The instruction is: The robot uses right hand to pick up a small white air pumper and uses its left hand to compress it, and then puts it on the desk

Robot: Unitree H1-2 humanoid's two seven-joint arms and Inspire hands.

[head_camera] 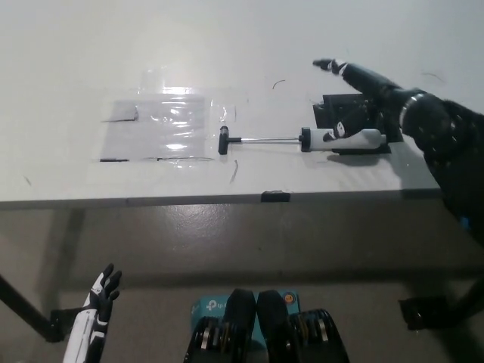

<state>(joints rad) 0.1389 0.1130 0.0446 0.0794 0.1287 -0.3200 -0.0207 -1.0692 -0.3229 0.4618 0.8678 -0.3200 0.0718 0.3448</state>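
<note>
Right hand [368,102] spread open over the air pumper [344,139], near the desk [68,60] edge.

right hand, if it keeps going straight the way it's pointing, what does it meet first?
Likely nothing: the right hand points toward picture left over the air pumper body, toward bare desk. The fingers look spread; height above the pumper is unclear.
</note>
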